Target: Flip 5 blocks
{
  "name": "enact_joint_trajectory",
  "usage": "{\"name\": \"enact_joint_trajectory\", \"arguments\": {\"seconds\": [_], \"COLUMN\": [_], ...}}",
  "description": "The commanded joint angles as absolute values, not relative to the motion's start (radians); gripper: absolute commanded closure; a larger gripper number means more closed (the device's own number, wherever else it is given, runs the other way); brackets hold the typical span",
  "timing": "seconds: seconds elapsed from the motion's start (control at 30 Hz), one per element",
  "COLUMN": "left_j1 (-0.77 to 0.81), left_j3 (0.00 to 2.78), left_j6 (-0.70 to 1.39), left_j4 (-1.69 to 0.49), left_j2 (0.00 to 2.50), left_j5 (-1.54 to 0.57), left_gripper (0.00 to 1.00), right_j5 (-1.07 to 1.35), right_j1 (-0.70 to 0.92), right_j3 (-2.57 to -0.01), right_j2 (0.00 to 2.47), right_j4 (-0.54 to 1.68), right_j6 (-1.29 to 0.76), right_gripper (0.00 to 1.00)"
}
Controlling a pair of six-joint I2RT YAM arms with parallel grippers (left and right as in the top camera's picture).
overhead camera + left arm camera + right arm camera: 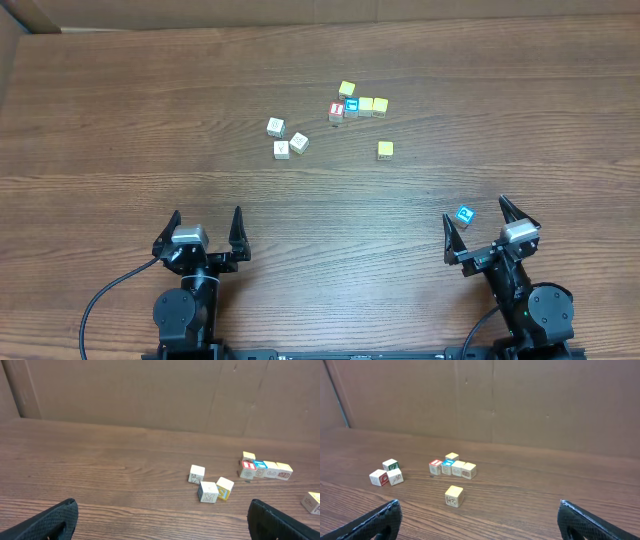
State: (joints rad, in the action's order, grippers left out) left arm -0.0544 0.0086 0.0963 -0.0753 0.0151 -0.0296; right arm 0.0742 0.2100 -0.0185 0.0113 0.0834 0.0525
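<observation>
**Both pairs of fingers released, blocks spread over the worktop**

We see the left fingers (237, 230) spread wide with nothing between them, well above the near left of the worktop (120, 120). The right fingers (449, 238), at the near right, stand just as wide and grasp nothing. The blue block (464, 215), a white letter on its top face, lies on the wood well below their tips. Seen from overhead, it lines up with the gap, closer to the left finger of the pair, but does not touch that finger.

Farther out, right of centre, a yellow block (385, 149) sits alone. Left of it, three white blocks (282, 149) form a loose cluster: two side by side and the third just beyond them.

At the far side we find a row of four blocks (365, 105) set side by side. A red block (337, 110) is at its left end, then a second blue-faced one, then two pale yellow ones. One more yellow cube stands just behind the row.
</observation>
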Motion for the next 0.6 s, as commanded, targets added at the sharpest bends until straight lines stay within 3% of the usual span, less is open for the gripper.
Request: {"name": "enact_joint_trajectory", "arguments": {"seconds": [0.0,0.57], "left_j1": [-0.059,-0.059], "left_j3": [0.005,0.012], "left_j6": [0.075,0.076], "left_j4": [-0.075,-0.075], "left_j2": [0.006,0.006], "left_j5": [-0.041,-0.041], "left_gripper": [0.0,0.0], "right_j5": [0.069,0.069], "right_j1": [0.206,0.206], "right_j3": [-0.008,-0.008], "right_j2": [0.004,0.004], "right_j4": [0.079,0.079], "right_j6": [0.053,0.053], "right_gripper": [0.0,0.0]}}
